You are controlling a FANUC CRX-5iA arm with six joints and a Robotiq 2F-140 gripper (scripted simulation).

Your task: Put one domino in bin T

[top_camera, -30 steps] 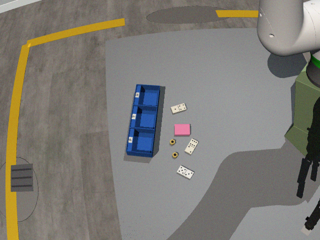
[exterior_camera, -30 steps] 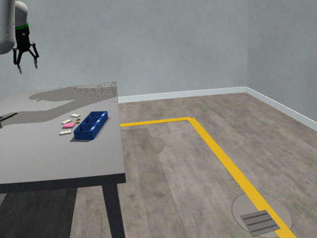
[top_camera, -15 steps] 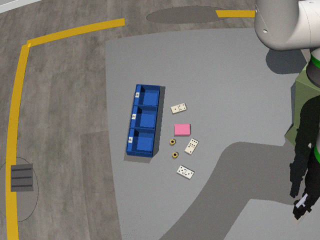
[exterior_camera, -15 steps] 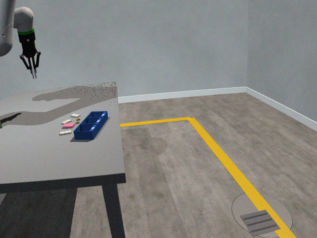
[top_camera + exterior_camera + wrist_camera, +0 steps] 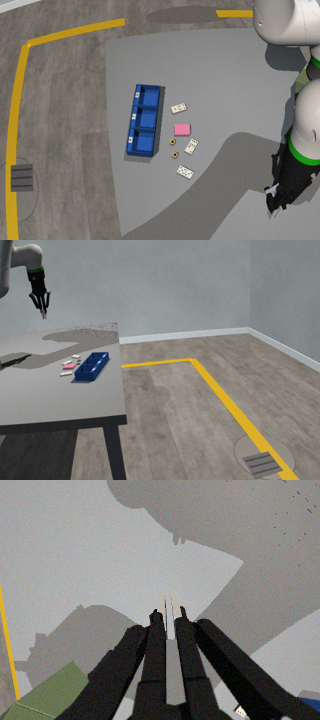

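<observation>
At lower right of the top view, the claw [image 5: 273, 215] [image 5: 44, 318] [image 5: 168, 600] hangs closed and empty, with no domino picked

Between the blue bins [image 5: 154, 133] [image 5: 84, 376] [image 5: 311, 701] and the arm, I have all three dominoes lying flat on the worktop [image 5: 219, 77] [image 5: 77, 400] [image 5: 60, 545]. From top to bottom of the top view they are the upper domino [image 5: 178, 108] [image 5: 65, 373], the middle domino [image 5: 191, 146] [image 5: 67, 362] and the lower domino [image 5: 185, 172] [image 5: 75, 356]. One domino peeps out at the bottom of the wrist view, but I can't tell which.

My claw is well above the worktop and off to the side, its fingers nearly together with nothing between them. The bins stand flat, and I see nothing inside them from above. Their labels are too blurred for me to pick out T with confidence.

I judge the job to be at the approach stage, before any grasp. Next I need to settle which bin is T, swing toward the dominoes, open the claw and line it up across one domino's narrow width. The lower one looks the easiest: the middle one has the pink block [image 5: 182, 129] [image 5: 69, 366] close by, which a wide finger could nudge.
</observation>
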